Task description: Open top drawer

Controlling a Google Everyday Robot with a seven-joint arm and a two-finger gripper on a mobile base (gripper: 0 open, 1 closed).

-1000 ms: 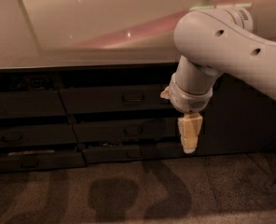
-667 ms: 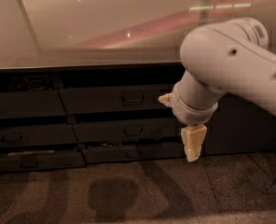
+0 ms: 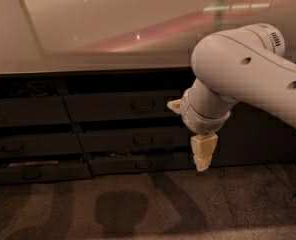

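Though your gripper (image 3: 203,164) hangs pointing straight down above the carpet (image 3: 138,204), you cannot tell from this side whether it is open or closed. Its wrist bends down from the bulky white arm (image 3: 248,69), which reaches in from the right. The top drawer (image 3: 108,106) looks shut, just left of the wrist.

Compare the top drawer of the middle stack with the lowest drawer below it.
The top drawer has a taller front; the lowest drawer is noticeably slimmer. The top drawer sits just under the countertop; the lowest drawer sits just above the floor. The gripper, hanging right of the stack, has its tip level with the lowest drawer, well below the top drawer. Both are dark fronts with a small centred loop handle.
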